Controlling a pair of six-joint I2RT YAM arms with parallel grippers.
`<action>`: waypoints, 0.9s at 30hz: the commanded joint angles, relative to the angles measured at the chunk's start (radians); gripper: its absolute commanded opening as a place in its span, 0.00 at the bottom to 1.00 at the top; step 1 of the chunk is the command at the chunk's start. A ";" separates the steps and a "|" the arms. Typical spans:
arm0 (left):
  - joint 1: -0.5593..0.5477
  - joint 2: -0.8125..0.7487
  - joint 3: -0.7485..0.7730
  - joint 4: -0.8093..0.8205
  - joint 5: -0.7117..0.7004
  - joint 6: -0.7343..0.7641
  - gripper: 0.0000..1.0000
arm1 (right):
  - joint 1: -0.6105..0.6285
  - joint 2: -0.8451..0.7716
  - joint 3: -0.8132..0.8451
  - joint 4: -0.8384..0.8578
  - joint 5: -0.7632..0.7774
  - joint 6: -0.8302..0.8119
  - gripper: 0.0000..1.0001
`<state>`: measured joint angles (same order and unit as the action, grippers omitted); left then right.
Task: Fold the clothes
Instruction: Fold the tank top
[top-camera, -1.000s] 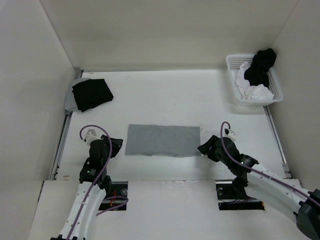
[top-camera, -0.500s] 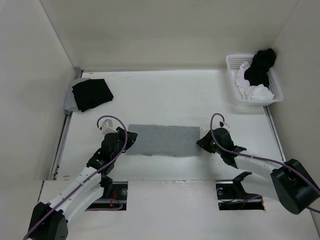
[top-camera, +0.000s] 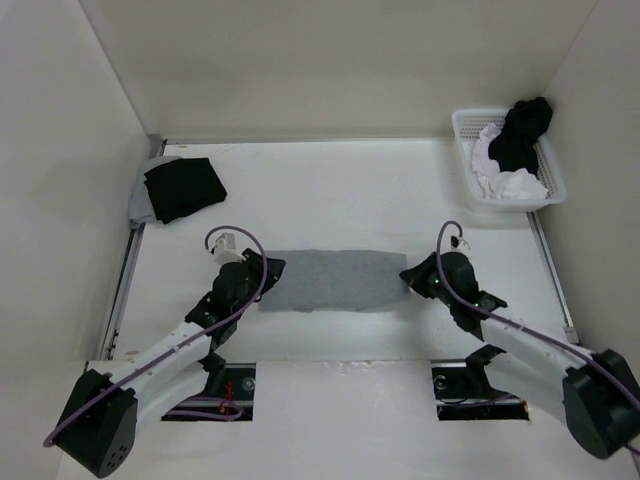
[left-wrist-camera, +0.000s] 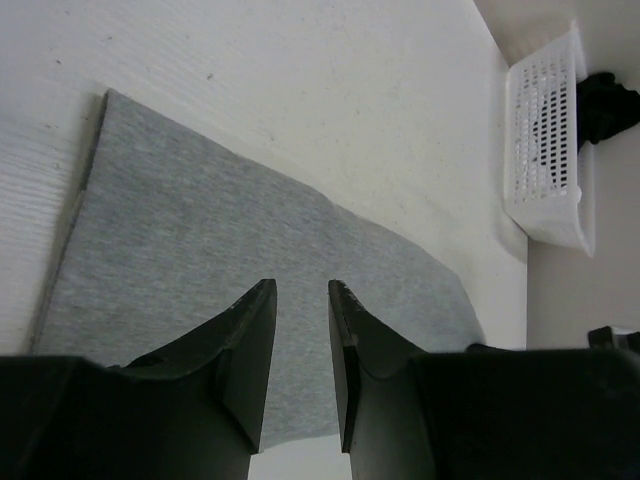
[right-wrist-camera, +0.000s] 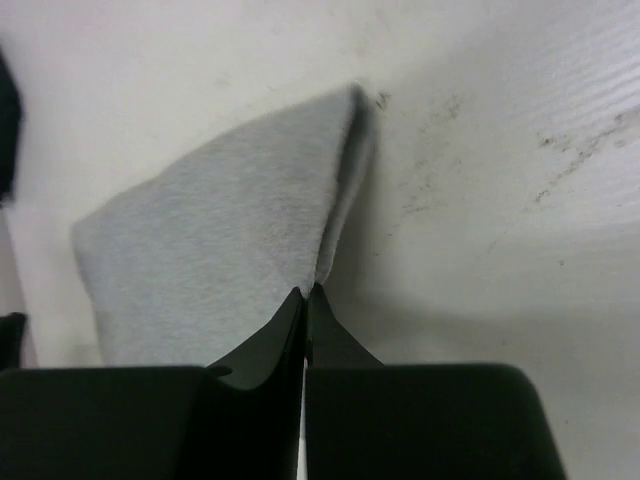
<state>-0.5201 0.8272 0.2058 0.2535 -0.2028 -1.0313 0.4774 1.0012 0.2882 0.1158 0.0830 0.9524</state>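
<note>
1 table (top-camera: 340, 190): white, walled at the back and on both sides; a broad stretch of bare surface lay between the shirt's far edge and the back wall, and a narrower strip between its near edge and the arm bases.
1 grey T-shirt (top-camera: 335, 280): lay folded into a long flat strip near the middle of the table, closer to the near edge, long edges running left to right; in the left wrist view (left-wrist-camera: 230, 270) its left edge was straight and showed stacked layers; in the right wrist view (right-wrist-camera: 220, 250) its right edge was drawn up off the table into a small ridge.
1 basket (top-camera: 470, 185): white, slotted, at the far right corner against the side wall, well apart from the shirt, holding black and white clothes (top-camera: 520, 130).
1 black garment (top-camera: 183, 187): folded, at the far left corner, well apart from the shirt.
Left gripper (top-camera: 272, 272): over the shirt's left end, jaws parted by a narrow gap with grey cloth visible between them (left-wrist-camera: 300, 290); contact with the cloth could not be told.
Right gripper (top-camera: 408, 280): at the shirt's right edge, tips pressed together (right-wrist-camera: 304, 292), pinching that raised edge.
</note>
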 joint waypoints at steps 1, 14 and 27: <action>-0.033 0.048 0.043 0.119 -0.007 -0.019 0.26 | -0.004 -0.157 0.067 -0.178 0.122 -0.062 0.00; 0.027 -0.032 0.084 0.115 0.043 0.005 0.27 | 0.359 0.097 0.552 -0.363 0.348 -0.270 0.00; 0.234 -0.229 0.072 0.004 0.164 0.010 0.27 | 0.665 0.782 1.029 -0.416 0.387 -0.210 0.21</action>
<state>-0.3210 0.6216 0.2520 0.2619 -0.0948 -1.0302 1.1145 1.6897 1.2144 -0.2832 0.4522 0.7132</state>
